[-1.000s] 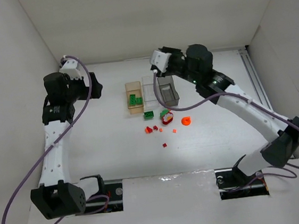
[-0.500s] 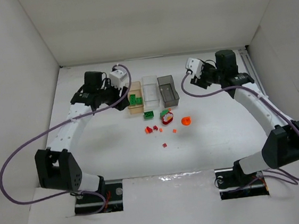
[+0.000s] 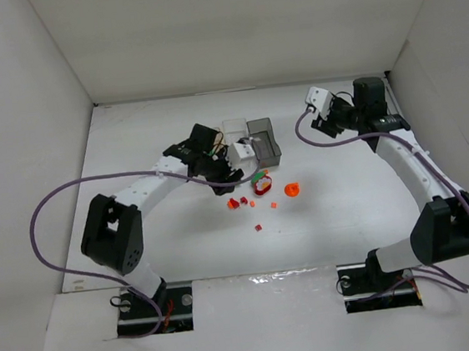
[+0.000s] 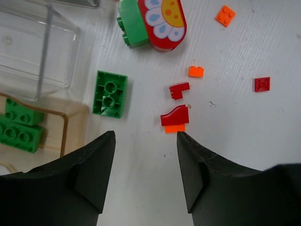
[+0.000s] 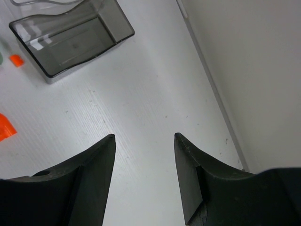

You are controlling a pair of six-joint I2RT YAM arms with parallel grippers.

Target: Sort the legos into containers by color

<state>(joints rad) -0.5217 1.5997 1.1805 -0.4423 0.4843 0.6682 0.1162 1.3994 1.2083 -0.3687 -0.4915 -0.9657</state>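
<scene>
My left gripper point(image 3: 233, 174) hangs open over the loose legos, nothing between its fingers point(image 4: 96, 165). Just ahead of it in the left wrist view lie a green brick point(image 4: 110, 93), a red curved piece point(image 4: 175, 115) on an orange bit, a red L piece point(image 4: 179, 89) and a small orange brick point(image 4: 195, 71). A red flower piece point(image 4: 162, 19) carries a green brick on its side. The tan-orange bin point(image 4: 63, 122) holds green bricks point(image 4: 21, 127); the clear bin point(image 4: 33, 52) stands beside it. My right gripper point(image 3: 318, 110) is open above bare table near the smoky grey bin point(image 5: 70, 33).
A round orange piece point(image 3: 292, 189) and small red bits point(image 3: 258, 227) lie toward the near side. The enclosure's back wall point(image 5: 254, 70) rises close to my right gripper. My left arm covers most of the tan-orange bin in the top view.
My left arm swung from the far left to the middle, over the loose legos, and its jaws narrowed. My right arm drew back from above the grey bin to the right rear.
</scene>
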